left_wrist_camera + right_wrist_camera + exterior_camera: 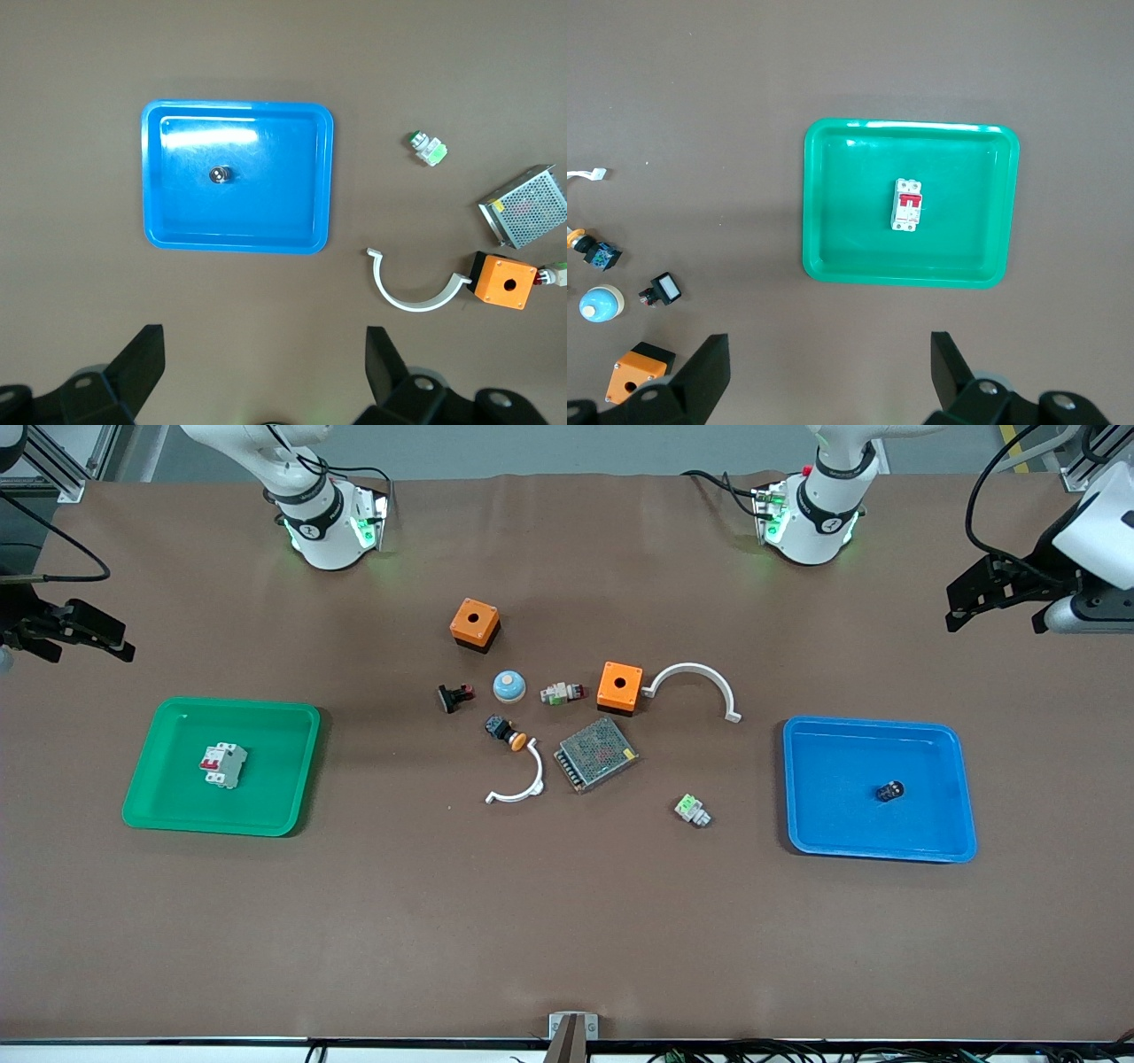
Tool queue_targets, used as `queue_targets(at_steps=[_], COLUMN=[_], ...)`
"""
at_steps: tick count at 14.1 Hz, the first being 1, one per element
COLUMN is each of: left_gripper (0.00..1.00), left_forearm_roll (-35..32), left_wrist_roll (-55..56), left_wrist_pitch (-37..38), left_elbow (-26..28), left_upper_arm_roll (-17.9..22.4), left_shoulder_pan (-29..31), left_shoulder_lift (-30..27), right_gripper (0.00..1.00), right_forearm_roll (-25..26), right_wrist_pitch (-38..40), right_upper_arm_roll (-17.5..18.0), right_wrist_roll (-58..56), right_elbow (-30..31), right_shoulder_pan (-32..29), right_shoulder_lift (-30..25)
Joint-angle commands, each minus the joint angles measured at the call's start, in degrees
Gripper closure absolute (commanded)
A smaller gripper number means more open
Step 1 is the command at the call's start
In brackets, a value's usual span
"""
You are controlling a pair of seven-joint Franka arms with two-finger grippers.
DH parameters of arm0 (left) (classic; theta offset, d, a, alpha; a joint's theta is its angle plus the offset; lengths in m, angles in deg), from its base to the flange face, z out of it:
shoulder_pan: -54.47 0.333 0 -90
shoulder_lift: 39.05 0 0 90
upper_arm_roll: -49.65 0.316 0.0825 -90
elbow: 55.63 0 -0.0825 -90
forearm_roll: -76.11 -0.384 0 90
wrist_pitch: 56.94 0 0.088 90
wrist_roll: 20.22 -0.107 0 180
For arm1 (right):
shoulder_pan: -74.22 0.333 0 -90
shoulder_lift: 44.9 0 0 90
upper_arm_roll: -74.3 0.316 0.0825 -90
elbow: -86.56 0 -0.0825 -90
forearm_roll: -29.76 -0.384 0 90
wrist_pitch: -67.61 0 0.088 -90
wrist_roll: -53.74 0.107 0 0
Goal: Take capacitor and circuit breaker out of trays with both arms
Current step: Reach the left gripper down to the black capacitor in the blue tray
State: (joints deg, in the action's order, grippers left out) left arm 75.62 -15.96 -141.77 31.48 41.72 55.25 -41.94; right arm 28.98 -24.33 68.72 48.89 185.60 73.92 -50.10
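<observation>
The capacitor [890, 790], a tiny black cylinder, lies in the blue tray [961, 797] at the left arm's end of the table; it also shows in the left wrist view [219, 174] in that tray [301, 212]. The breaker [222, 764], white with red levers, lies in the green tray [283, 779] at the right arm's end; it also shows in the right wrist view [908, 204]. My left gripper [974, 598] is open and empty, high over the table's edge beside the blue tray. My right gripper [84, 638] is open and empty, high over the table's edge beside the green tray.
Mid-table lie two orange boxes [475, 624] [619, 687], a black clip part [454, 697], a blue-domed button [509, 685], a white-green-red push-button [563, 692], an orange-tipped switch [505, 732], two white curved brackets [695, 682] [518, 784], a metal mesh power supply [595, 754] and a white-green connector [692, 810].
</observation>
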Motion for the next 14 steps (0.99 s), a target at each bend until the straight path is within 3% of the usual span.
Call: queue_targets(at_steps=[1,3,6,11,14], left_gripper=[0.0,0.0,0.0,0.0,0.0], left_forearm_roll=[-1.3,-3.0,-4.6,-8.1,-7.4], left_wrist_roll=[-0.9,-1.1,-1.4,0.1,0.3], left_wrist_pitch=[0.6,0.6,-0.7,-12.2,-22.4], left_elbow=[-2.2,-2.2,-2.2,1.0,7.7], left_upper_arm_roll=[0.1,0.1,0.5,0.6,0.4], left_shoulder_pan=[-0.3,0.2,0.5,0.4,5.2], left_shoulder_lift=[1.6,2.3,7.5,18.6,21.3], right_gripper=[0.0,0.0,0.0,0.0,0.0], right_forearm_roll=[-0.4,-0.4,-0.4,0.0,0.3], right_wrist_pitch=[-0.3,-0.3,-0.3,1.1,1.1], right_upper_arm_roll=[0.4,0.4,0.4,0.4,0.3], right_wrist_roll=[-0.5,-0.5,-0.5,-0.2,0.1], right_elbow=[2.0,2.0,1.9,-0.8,-1.8], right_shoulder_pan=[-0.4,-0.4,-0.3,-0.3,-1.0], right_shoulder_lift=[-1.8,-1.8,-1.8,-0.9,1.8])
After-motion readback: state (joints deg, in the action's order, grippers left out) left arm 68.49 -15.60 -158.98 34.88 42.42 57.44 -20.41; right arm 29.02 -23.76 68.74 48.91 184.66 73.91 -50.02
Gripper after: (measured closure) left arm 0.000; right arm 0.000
